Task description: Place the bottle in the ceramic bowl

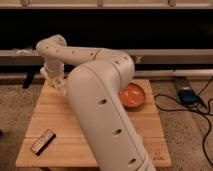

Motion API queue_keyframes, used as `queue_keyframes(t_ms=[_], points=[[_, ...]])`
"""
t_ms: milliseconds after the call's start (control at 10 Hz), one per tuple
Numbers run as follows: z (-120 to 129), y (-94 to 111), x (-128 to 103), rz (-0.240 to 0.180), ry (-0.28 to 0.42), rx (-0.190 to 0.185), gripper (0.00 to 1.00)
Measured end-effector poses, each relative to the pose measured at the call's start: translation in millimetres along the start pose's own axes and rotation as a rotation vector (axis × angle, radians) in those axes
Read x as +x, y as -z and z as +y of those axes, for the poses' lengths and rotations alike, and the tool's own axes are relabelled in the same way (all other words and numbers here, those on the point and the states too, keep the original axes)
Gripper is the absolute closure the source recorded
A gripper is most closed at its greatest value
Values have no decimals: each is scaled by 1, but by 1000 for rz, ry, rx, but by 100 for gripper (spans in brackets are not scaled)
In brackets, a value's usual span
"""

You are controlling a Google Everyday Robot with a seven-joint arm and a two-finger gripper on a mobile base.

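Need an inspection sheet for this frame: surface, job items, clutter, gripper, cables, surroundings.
Surface: wooden slat table, with the robot arm covering its middle.
Job's things: ceramic bowl, orange, on the right side of the table toward the back, partly hidden by the arm. The bottle is held in the gripper.
Clutter: small dark flat object near the table's front-left corner.
Grippers: gripper raised over the table's far-left corner, well away from the bowl.
Cables: black cable on the floor right of the table, by a dark box.
Surroundings: speckled floor; dark wall behind with a pale rail.
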Motion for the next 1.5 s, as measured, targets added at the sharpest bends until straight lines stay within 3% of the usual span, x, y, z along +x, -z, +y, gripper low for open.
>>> queue_keyframes(t_ms=[200,500,1000,1500], points=[[-14,41,12,-68,-11,2,100],[-58,72,45,-127,-94,24,100],[-135,59,128,-136,-310,47,100],[-203,19,227,-98,-577,108,100]])
